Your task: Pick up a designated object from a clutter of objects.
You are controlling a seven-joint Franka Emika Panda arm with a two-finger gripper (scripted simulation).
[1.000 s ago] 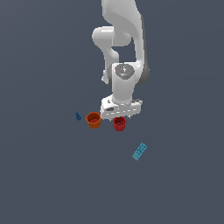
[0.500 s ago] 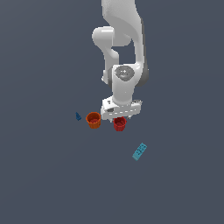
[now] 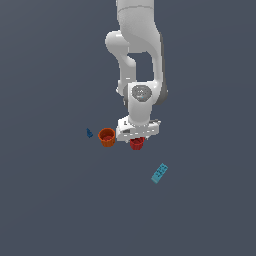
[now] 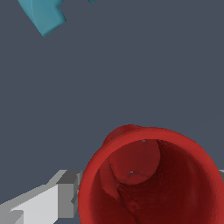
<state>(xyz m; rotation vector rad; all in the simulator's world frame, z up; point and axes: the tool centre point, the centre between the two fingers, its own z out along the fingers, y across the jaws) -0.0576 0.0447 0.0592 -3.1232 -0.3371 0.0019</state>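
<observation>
Hand (image 3: 137,136) over red cup (image 3: 136,144), grip state unclear, orange cup (image 3: 107,137) beside, plain dark grey floor (image 3: 60,200)

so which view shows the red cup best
The wrist view: the red cup fills much of the frame, open mouth and inner wall plainly visible, a grey finger beside it. In the exterior view the red cup is small, its top hidden under the arm's hand.
</observation>
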